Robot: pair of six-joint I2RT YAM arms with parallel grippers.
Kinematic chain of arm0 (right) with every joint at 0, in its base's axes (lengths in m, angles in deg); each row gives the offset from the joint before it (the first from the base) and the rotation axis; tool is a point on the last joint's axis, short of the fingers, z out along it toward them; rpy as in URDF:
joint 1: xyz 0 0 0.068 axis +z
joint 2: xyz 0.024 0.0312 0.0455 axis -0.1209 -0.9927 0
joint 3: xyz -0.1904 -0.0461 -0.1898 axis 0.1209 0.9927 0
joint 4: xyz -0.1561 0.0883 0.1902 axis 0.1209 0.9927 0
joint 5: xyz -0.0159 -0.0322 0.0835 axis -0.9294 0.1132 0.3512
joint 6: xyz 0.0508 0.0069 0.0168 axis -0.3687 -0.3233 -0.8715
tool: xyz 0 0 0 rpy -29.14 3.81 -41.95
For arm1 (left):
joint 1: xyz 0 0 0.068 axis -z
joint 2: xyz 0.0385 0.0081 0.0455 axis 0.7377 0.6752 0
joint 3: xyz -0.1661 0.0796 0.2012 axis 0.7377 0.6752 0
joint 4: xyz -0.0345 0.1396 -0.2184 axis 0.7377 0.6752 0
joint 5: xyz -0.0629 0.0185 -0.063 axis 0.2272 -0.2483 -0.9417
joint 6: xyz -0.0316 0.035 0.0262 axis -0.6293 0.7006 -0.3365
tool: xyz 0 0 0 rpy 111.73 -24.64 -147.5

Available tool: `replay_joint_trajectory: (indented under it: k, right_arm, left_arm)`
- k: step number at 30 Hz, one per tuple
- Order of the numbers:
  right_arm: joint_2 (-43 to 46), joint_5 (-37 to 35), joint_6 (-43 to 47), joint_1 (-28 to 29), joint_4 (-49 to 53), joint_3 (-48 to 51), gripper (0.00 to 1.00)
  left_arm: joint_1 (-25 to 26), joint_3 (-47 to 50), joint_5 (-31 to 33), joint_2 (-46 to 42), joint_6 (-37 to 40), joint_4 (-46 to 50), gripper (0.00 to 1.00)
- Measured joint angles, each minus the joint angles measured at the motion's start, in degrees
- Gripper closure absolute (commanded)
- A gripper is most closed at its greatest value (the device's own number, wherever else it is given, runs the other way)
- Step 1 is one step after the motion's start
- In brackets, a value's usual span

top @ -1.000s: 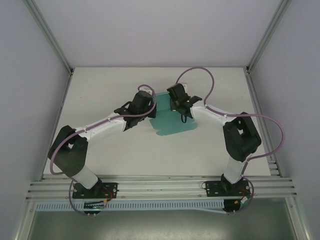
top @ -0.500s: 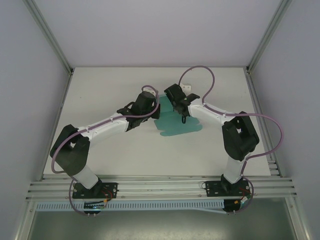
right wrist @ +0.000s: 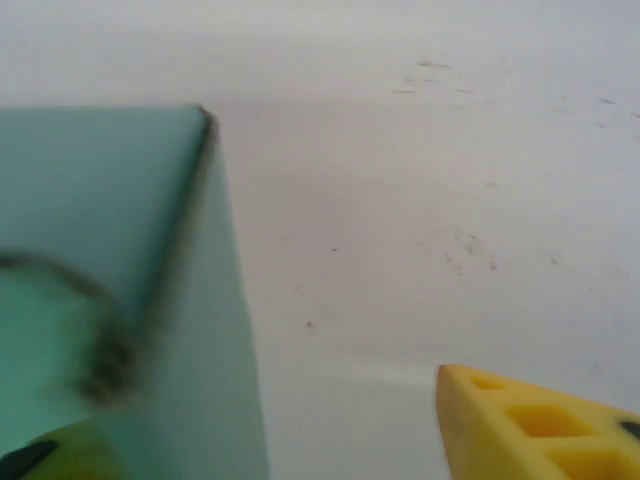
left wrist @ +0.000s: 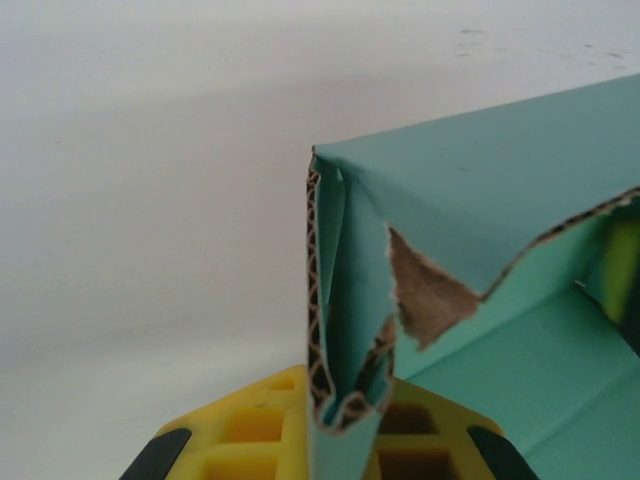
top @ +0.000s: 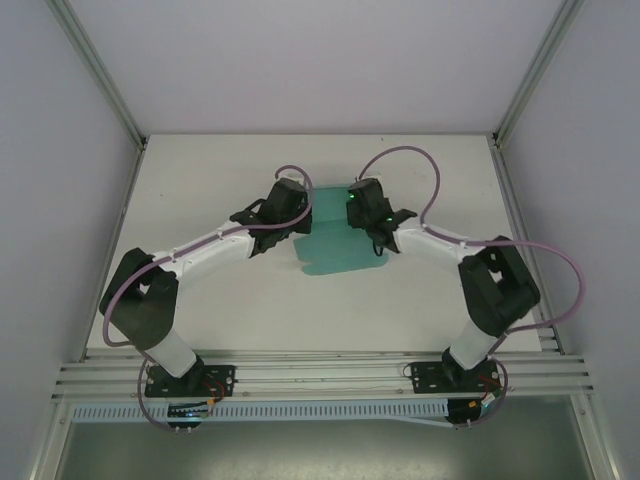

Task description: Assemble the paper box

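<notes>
Right gripper (top: 358, 203) has swung over and spread its jaws at the right wall of the paper box (top: 340, 245), mid-way across the table (top: 200, 180), so only the left gripper (top: 303, 208), pinching the already torn left wall, holds it, and a tug could rip it further.

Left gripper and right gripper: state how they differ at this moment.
The left gripper is shut, pinching an upright, torn-edged wall of the paper box. The right gripper is open and grips nothing. The left gripper has card squeezed between its fingers, while the right gripper has a box wall beside one finger and bare table beyond. Both have yellow fingers and are raised well above the table at the box.
</notes>
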Motion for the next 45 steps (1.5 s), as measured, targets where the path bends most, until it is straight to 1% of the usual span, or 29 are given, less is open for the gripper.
replay_joint_trajectory:
  k: [1, 4, 7, 10, 13, 19, 21, 22, 25, 29, 33, 37, 38, 42, 45]
  right_arm:
    - [1.6, 3.4, 1.0, -0.8, -1.3, 1.0, 0.31]
    - [4.8, 11.1, 2.6, -1.4, -3.8, 1.5, 0.26]
    - [7.6, 15.1, 3.0, -1.2, -4.8, 1.4, 0.24]
    - [9.6, 15.3, 2.8, -1.1, -5.0, 1.7, 0.24]
    - [11.1, 13.3, 2.1, -1.2, -4.5, 3.0, 0.25]
    - [11.3, 9.1, -1.1, -1.3, 0.3, 4.1, 0.39]
    - [10.8, 8.7, -2.2, -1.3, 0.9, 4.1, 0.42]
    - [10.2, 8.5, -2.7, -1.4, 1.0, 4.0, 0.47]
    - [7.7, 8.5, -4.0, -1.4, 1.6, 3.3, 0.58]
    - [4.5, 9.1, -5.6, -1.4, 2.0, 1.6, 0.66]
    - [2.6, 9.6, -7.3, -1.4, 1.9, 0.3, 0.85]
    - [1.5, 9.8, -8.3, -1.4, 2.1, -0.2, 0.98]
    - [1.2, 9.7, -8.4, -1.4, 2.2, -0.2, 1.00]
    - [0.9, 7.9, -9.4, -0.8, 3.6, -0.6, 1.00]
    - [0.9, 5.4, -9.7, 0.2, 5.4, -1.5, 1.00]
  left_arm:
    - [-0.3, 0.0, 0.1, 0.0, 0.0, 0.1, 1.00]
    - [-0.5, 0.0, 0.2, 0.0, 0.0, 0.2, 1.00]
    - [-0.5, 0.0, 0.2, 0.0, 0.0, 0.2, 1.00]
    - [-0.5, 0.0, 0.2, 0.0, 0.0, 0.1, 1.00]
    - [-0.5, 0.4, 0.1, -0.1, 0.2, -0.5, 1.00]
    - [-0.5, 0.9, -0.3, -0.4, 0.7, -0.5, 1.00]
    - [-0.5, 0.9, -0.5, -0.4, 0.7, -0.5, 1.00]
    - [-0.5, 0.8, -0.5, -0.4, 0.7, -0.5, 1.00]
    - [-0.5, 0.8, -0.9, -0.3, 0.7, -0.5, 1.00]
    - [-0.5, 0.7, -0.9, -0.2, 0.7, -0.4, 1.00]
    - [-0.5, -0.2, -1.1, 0.4, 0.7, -0.4, 1.00]
    - [-0.5, -0.8, -1.1, 1.2, 0.7, -0.3, 1.00]
    - [-0.5, -1.0, -1.1, 1.4, 0.9, -0.2, 1.00]
    - [-0.5, -2.0, -1.1, 3.1, 1.0, 0.2, 1.00]
    - [-0.5, -2.5, -0.9, 3.6, 0.9, 0.5, 0.96]
